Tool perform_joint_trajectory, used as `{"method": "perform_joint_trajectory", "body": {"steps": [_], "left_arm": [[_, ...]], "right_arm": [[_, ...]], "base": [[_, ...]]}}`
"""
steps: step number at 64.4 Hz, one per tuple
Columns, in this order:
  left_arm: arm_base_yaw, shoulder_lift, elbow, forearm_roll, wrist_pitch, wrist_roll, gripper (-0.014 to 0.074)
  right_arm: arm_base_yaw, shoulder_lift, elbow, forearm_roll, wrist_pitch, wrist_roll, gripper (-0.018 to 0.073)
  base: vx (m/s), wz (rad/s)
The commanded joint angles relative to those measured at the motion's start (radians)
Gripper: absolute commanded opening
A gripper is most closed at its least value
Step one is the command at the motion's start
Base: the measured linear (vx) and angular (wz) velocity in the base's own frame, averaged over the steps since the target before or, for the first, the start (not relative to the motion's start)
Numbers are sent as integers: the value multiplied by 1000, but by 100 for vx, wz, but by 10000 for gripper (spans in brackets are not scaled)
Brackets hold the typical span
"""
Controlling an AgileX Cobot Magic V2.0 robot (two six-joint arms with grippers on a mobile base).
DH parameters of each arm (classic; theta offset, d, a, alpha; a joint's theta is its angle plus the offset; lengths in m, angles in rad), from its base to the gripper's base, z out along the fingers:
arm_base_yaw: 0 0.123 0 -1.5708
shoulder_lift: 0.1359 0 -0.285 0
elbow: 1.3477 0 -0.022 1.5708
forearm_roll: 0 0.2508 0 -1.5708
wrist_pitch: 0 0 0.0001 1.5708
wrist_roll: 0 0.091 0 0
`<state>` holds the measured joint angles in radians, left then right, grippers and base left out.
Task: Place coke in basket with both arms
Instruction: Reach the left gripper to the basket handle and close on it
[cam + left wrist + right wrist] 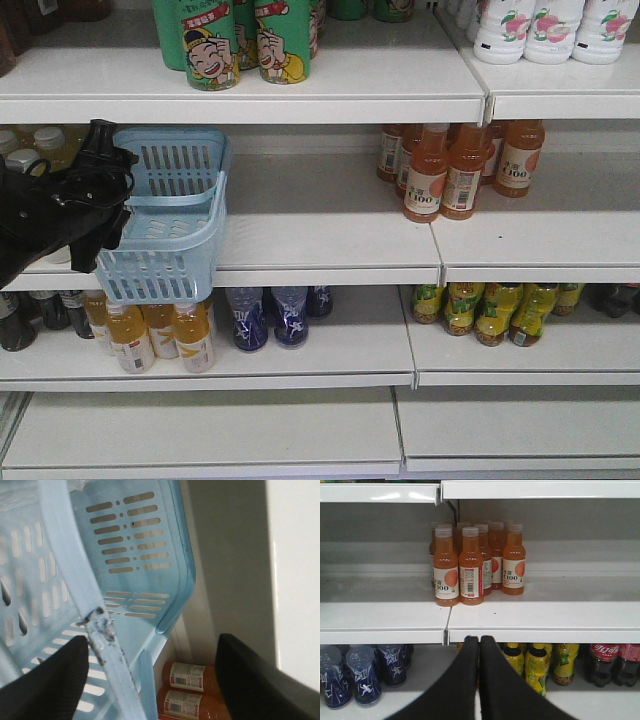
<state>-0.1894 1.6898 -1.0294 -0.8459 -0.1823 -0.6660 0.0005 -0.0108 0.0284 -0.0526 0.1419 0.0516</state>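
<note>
The pale blue basket (175, 215) has slotted walls and a scuffed handle (102, 630).

The front view is evenly, coolly lit from above. Its white shelves (330, 225) are bright, with soft shadow at the back under each board, and the white bottles (550, 30) in the upper right nearly wash out. In the left wrist view the close basket (135, 555) looks soft, and the right edge of the frame is blown out. In the right wrist view, glare streaks the shelf edge in the upper left.
</note>
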Motion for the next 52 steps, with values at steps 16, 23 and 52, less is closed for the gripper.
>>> {"method": "perform_joint_trajectory", "body": {"steps": [16, 23, 52], "left_arm": [[1, 44, -103, 7, -58, -7, 494], [1, 59, -105, 7, -135, -7, 453], [30, 64, -105, 7, 42, -9, -3]], "right_arm": [[0, -18, 10, -5, -78, 3, -9], [0, -18, 10, -5, -78, 3, -9], [0, -18, 10, -5, -78, 3, -9]], "base": [[0, 0], [0, 0], [0, 0]]}}
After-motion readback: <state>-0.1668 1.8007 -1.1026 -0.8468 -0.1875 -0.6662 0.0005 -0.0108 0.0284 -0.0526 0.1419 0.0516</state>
